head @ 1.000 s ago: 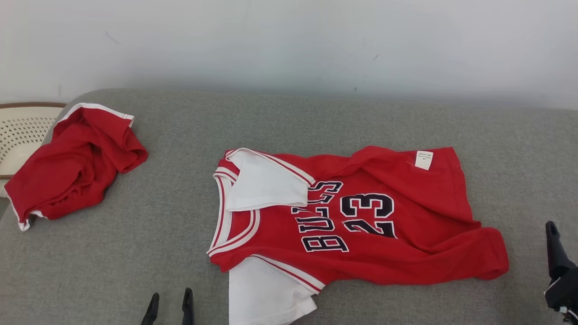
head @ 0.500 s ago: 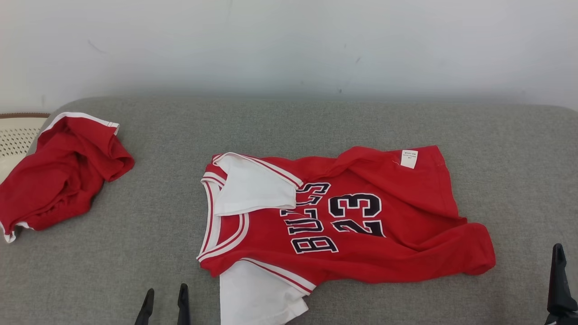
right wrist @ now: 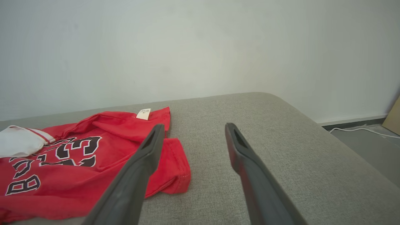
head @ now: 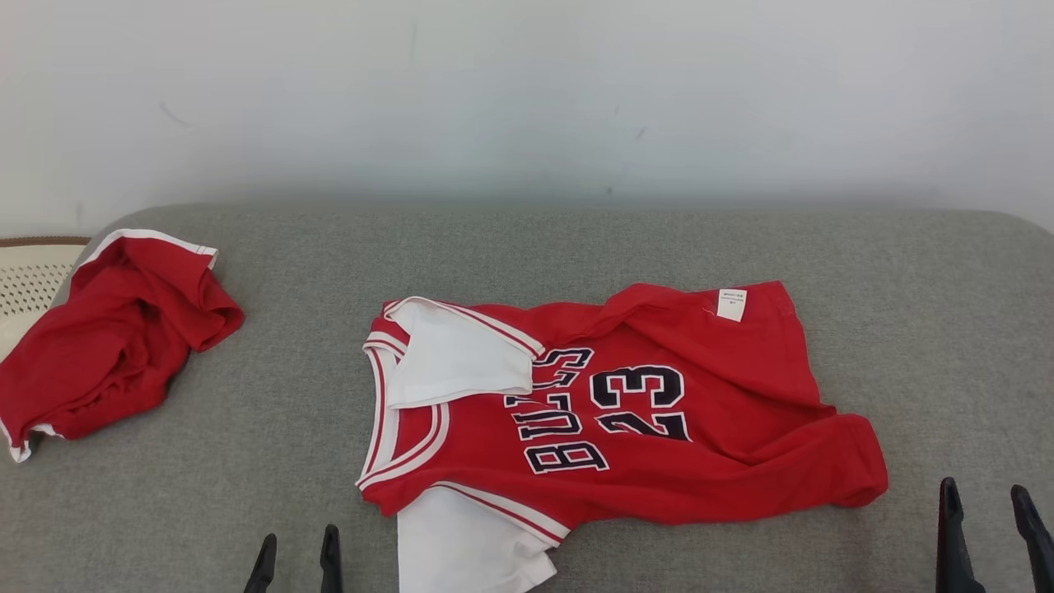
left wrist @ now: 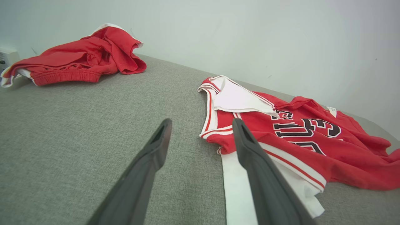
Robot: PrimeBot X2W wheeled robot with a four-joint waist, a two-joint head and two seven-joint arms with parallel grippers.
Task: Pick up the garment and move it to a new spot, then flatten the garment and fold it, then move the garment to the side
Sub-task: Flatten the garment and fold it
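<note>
Right gripper (head: 985, 487) has changed most since a second ago. Then it was a single dark finger at the picture's edge; now both fingers stand upright, apart from the jersey (head: 609, 412) and just beyond its hem corner. The head camera has also tipped, so the whole scene sits lower, but the jersey's lie on the grey cushion (head: 906, 288) is unchanged. Left gripper (head: 299, 537) remains beside the jersey's collar end, on the robot's side.

**Jaws.** Both pairs stand wide apart and hold nothing.

**Garment.** The jersey lies mid-cushion, front up, with its collar towards the second red garment (head: 115, 338). One white sleeve (head: 457, 362) is folded onto the chest and the other (head: 469, 543) trails towards the robot. The hem is rucked and partly turned over, showing a white label (head: 731, 304).

**Step.** Judged from this lie, the flattening is in hand and no fold has begun. The next move probably calls for each gripper to reach its own end of the jersey. The folded sleeve must be drawn off the chest and the hem pulled taut.

**Views compared.**
- The head view alone shows both grippers flanking the jersey, with a pale perforated basket (head: 29, 280) past the second red garment.
- The left wrist view reveals that garment's elastic waistband (left wrist: 62, 76).
- The right wrist view shows the doubled hem corner (right wrist: 175, 175), the cushion's rounded end beyond it, and a cable (right wrist: 359, 129) on the floor.
</note>
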